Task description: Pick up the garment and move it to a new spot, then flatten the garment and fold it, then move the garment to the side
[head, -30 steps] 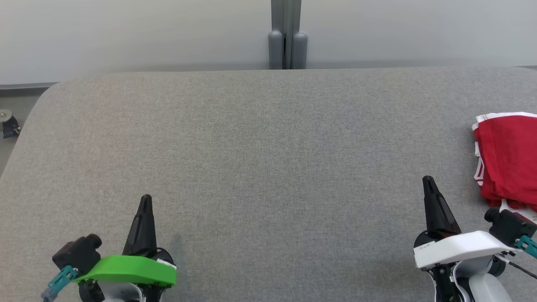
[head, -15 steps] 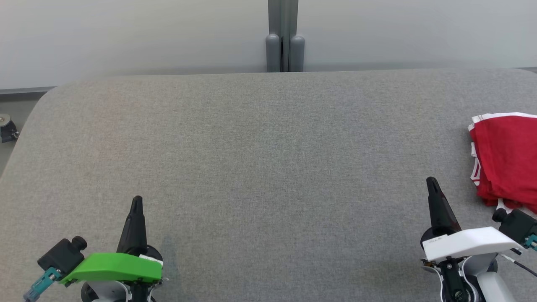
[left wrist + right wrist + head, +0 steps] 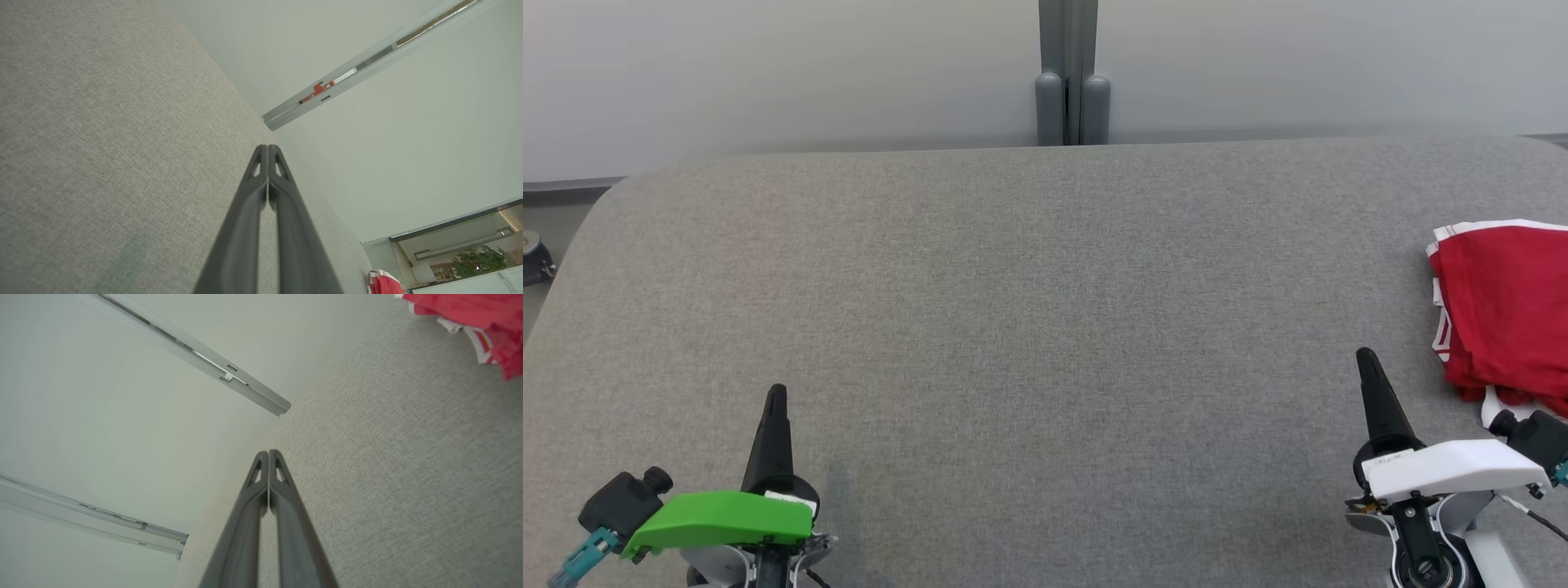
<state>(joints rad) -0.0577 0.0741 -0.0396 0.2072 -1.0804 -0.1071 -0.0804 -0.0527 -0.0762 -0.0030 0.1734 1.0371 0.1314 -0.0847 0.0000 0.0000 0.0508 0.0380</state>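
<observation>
A red garment (image 3: 1507,306) with white trim lies folded at the table's right edge, partly cut off by the head view; it also appears as the garment (image 3: 478,318) at the upper right of the right wrist view and the garment (image 3: 384,282) at the bottom of the left wrist view. My right gripper (image 3: 1366,357) is shut and empty, a short way left of and nearer than the garment. Near the table's front left my left gripper (image 3: 776,392) is shut with nothing in it. In both wrist views the fingertips touch: left gripper (image 3: 267,148), right gripper (image 3: 268,452).
The grey fabric table (image 3: 1029,310) spreads wide between the two arms. A grey post (image 3: 1067,73) stands behind its far edge against a pale wall. A caster (image 3: 533,260) sits on the floor at far left.
The head view has shifted, with the table's far edge lower in the picture. Both grippers sit further apart in the view. They stay shut; the garment lies where it was.
</observation>
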